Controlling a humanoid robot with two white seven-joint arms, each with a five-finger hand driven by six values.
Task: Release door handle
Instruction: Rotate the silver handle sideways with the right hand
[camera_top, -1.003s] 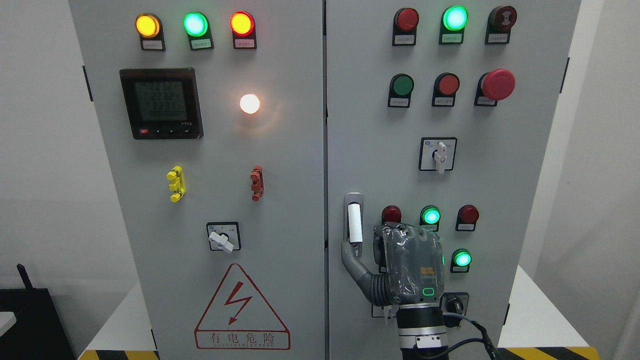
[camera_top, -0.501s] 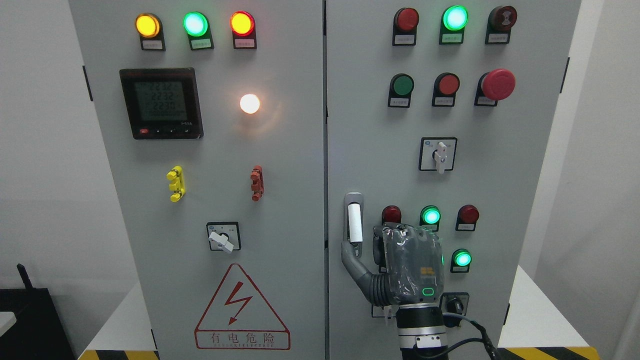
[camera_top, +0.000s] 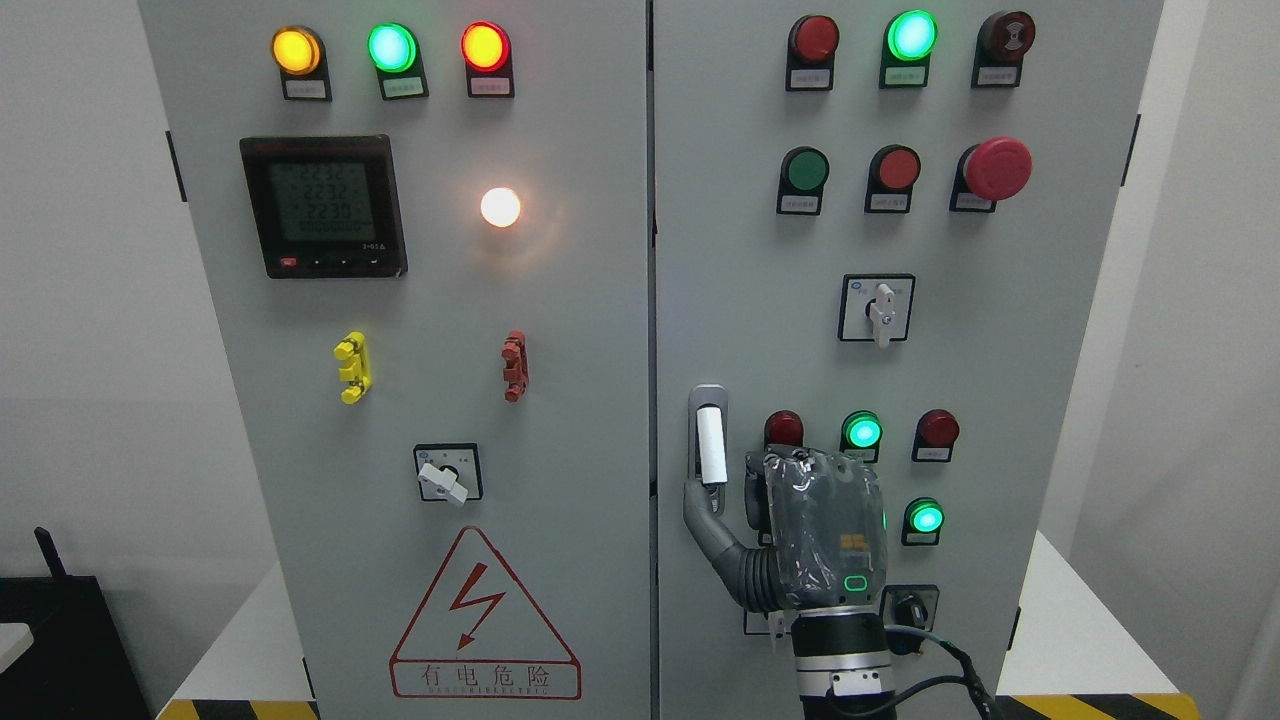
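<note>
Low on the right cabinet door, the right hand (camera_top: 800, 530) waits beside the door handle (camera_top: 709, 445).

Its back faces outward, wrapped in clear film, with the thumb (camera_top: 700, 510) reaching up and left so the tip sits right at the white handle's lower end; whether it touches I cannot tell. Its other fingers curl toward the door (camera_top: 1000, 330), out of sight, holding nothing visible. Just above the knuckles glows a green lamp (camera_top: 862, 432).
</note>
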